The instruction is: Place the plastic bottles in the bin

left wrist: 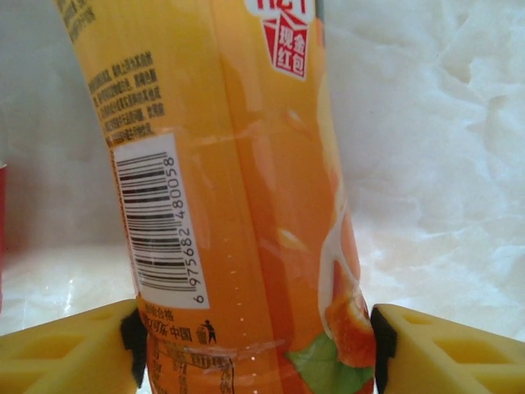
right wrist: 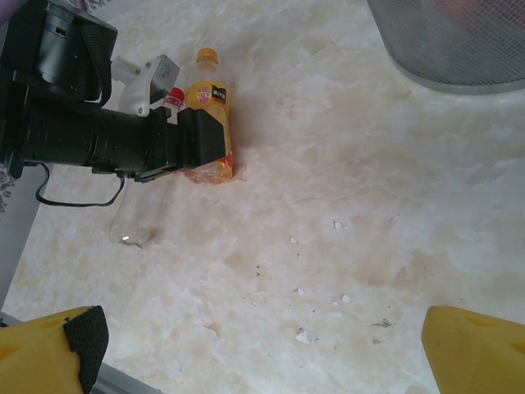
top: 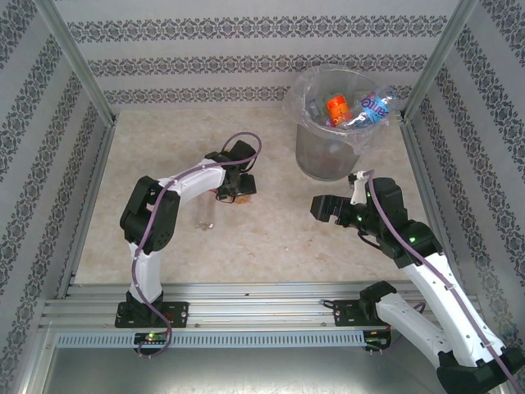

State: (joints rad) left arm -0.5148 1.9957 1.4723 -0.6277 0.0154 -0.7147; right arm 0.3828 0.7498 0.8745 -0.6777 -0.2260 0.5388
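On the surface [top: 271, 238] left of centre, the left tool [left wrist: 256, 349] clamps the lying orange-labelled bottle [left wrist: 246, 205] across its body, the right tool [right wrist: 262, 345] gaping empty: grasp step, the next move likely calling for a lift and carry to the grey bin [top: 316, 156].

The orange bottle [left wrist: 262, 246] carries a barcode [left wrist: 160, 222] numbered 6975682480058.
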